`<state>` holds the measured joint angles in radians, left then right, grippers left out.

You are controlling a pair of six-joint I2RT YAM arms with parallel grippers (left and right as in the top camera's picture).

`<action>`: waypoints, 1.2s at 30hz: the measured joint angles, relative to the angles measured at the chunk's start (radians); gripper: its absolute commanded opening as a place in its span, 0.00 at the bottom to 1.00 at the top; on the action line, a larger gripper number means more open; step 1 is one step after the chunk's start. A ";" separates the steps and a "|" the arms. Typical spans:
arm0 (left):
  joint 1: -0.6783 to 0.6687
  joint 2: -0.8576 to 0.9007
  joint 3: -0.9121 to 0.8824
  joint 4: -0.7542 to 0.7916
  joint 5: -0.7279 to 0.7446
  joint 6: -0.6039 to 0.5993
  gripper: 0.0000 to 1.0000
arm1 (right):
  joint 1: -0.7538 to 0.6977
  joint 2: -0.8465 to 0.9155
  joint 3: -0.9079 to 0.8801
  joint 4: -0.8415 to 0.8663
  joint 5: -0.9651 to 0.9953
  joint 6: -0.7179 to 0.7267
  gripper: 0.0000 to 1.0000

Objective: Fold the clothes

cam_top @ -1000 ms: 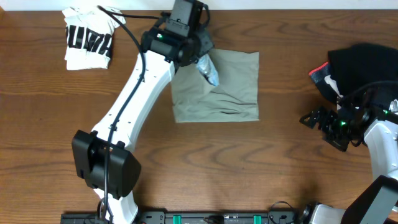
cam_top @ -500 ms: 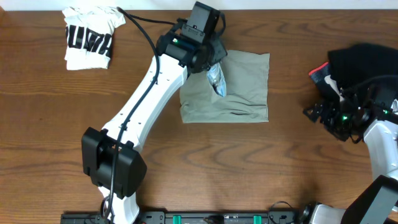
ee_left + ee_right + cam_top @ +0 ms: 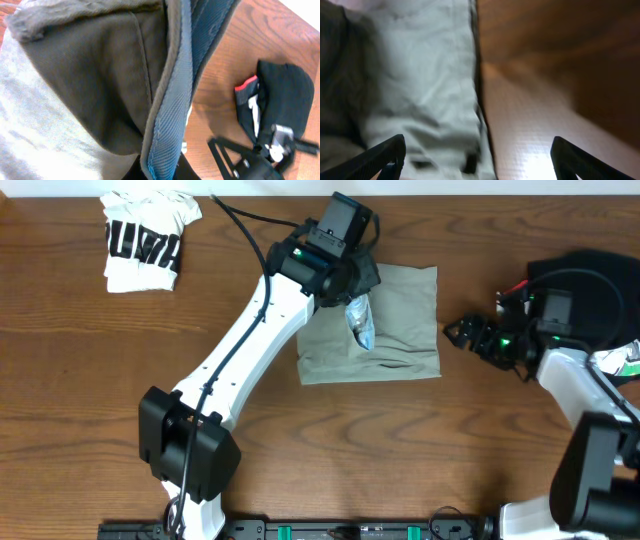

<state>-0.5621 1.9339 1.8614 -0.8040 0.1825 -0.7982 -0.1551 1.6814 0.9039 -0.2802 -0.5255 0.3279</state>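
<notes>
While the left claw (image 3: 364, 279) pinches a raised fold of the shorts (image 3: 405, 330) on the tabletop (image 3: 450, 450), the right claw (image 3: 460, 335) stands spread just beside their edge.

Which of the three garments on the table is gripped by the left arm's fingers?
The khaki shorts in the middle; the white printed tee and the black garment lie apart at the sides.

White left arm (image 3: 250, 330) stretches toward one o'clock, left gripper (image 3: 357, 308) pinching pale khaki cotton shorts (image 3: 405, 310); right gripper (image 3: 462, 332) points nine o'clock, jaws spread.
</notes>
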 measured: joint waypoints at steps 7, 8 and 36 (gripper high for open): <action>-0.018 0.000 0.000 -0.003 0.002 0.032 0.06 | 0.058 0.078 0.000 0.144 0.001 0.062 0.86; -0.018 0.000 0.000 -0.005 0.003 0.037 0.06 | 0.064 0.092 0.000 0.155 0.002 0.065 0.86; -0.124 0.000 0.000 0.001 0.016 0.106 0.24 | 0.158 0.194 0.024 0.255 -0.013 0.075 0.81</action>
<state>-0.6865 1.9339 1.8614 -0.8028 0.1989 -0.6922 0.0029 1.8755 0.9276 -0.0250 -0.5388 0.4026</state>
